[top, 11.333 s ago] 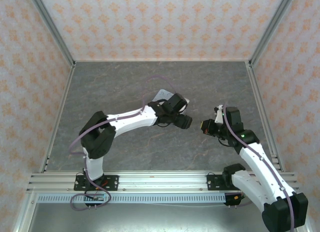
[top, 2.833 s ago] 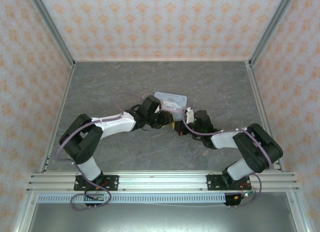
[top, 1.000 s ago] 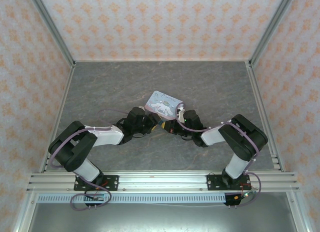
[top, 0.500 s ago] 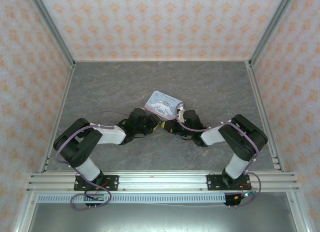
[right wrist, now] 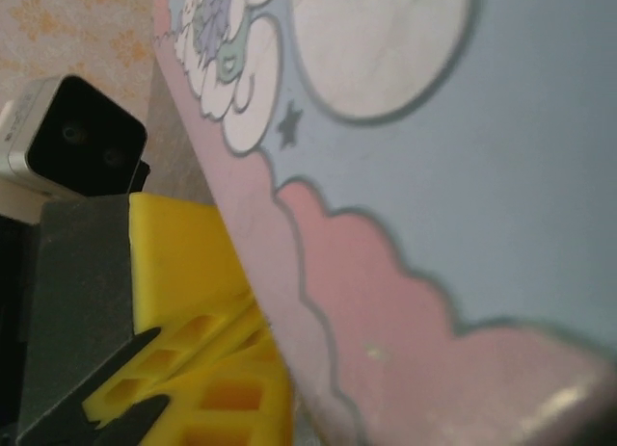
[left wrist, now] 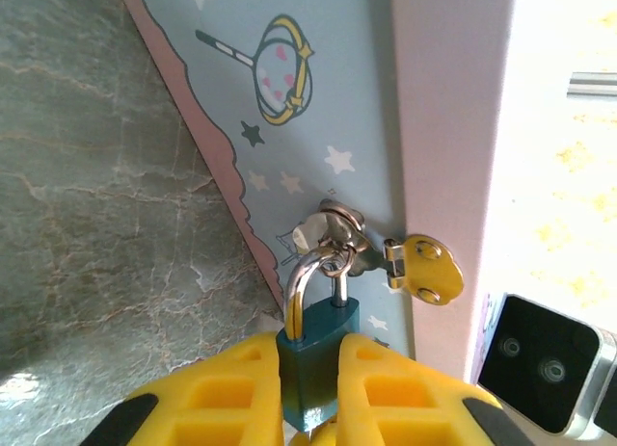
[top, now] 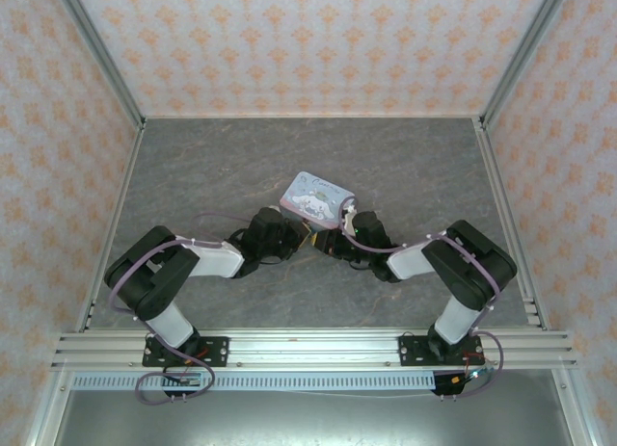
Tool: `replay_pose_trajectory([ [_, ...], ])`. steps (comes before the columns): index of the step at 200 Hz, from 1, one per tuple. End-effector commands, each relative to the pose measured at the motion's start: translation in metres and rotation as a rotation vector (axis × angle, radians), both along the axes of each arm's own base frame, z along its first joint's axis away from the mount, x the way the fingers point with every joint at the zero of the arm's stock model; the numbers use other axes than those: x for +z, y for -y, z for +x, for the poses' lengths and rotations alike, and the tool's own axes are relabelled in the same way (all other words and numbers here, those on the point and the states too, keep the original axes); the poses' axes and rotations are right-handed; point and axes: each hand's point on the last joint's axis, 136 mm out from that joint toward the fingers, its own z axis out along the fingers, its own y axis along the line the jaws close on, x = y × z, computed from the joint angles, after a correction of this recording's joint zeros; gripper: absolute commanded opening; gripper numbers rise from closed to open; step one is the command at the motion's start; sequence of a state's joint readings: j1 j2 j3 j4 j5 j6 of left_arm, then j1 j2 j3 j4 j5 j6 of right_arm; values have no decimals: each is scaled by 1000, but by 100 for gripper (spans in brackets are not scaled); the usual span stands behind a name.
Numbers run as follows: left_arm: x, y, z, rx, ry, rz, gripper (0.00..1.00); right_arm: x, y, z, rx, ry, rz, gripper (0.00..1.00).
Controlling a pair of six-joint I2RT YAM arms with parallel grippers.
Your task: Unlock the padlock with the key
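Contact is plain in the left wrist view: the left gripper [left wrist: 310, 371] is closed tight on the body of a small dark teal metal padlock [left wrist: 322, 323], one yellow finger [left wrist: 227, 383] pressed to each side of it. The padlock stands upright between them. Its thin silver shackle [left wrist: 301, 277] rises to a small metal hasp on the side of a rectangular pastel-blue tin [left wrist: 318, 118] with a pink scalloped border and printed stars. A flat brass-coloured plate is riveted to the tin just right of the shackle, its narrow end pointing toward the hasp.

From above, the tin rests on the grey marbled surface [top: 193, 176], and both arms reach in low to its near edge. The right gripper [top: 335, 242] sits just beside the left one, close to the tin. It is nearly closed; whether it holds anything, I cannot tell.
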State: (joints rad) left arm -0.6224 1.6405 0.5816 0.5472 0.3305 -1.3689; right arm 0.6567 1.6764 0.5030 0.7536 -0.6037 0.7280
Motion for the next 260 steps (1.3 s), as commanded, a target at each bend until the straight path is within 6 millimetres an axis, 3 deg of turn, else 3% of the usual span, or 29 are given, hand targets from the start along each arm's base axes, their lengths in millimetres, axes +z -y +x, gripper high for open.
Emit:
replay_pose_trajectory([
  [1,6,0,0,10,11,16,5,20,1,1,12,85,-29,30],
  [14,9,0,0,9,17,12,0,17,9,-1,6,95,-85,35],
  [43,17,1,1,14,22,-4,0,17,31,-5,-4,155,-228,44],
  [88,30,3,1,26,9,-39,0,54,52,-13,60,400,-369,44],
  [116,37,3,-1,31,-14,-43,0,72,51,-27,163,636,-473,43],
  [150,43,4,-3,25,-24,-50,0,74,46,-37,286,857,-673,44],
  [208,48,7,-4,24,-31,-85,0,57,37,-25,374,1091,-1024,46],
  [260,51,7,-4,24,-30,-87,0,58,25,-15,377,1186,-1061,46],
])
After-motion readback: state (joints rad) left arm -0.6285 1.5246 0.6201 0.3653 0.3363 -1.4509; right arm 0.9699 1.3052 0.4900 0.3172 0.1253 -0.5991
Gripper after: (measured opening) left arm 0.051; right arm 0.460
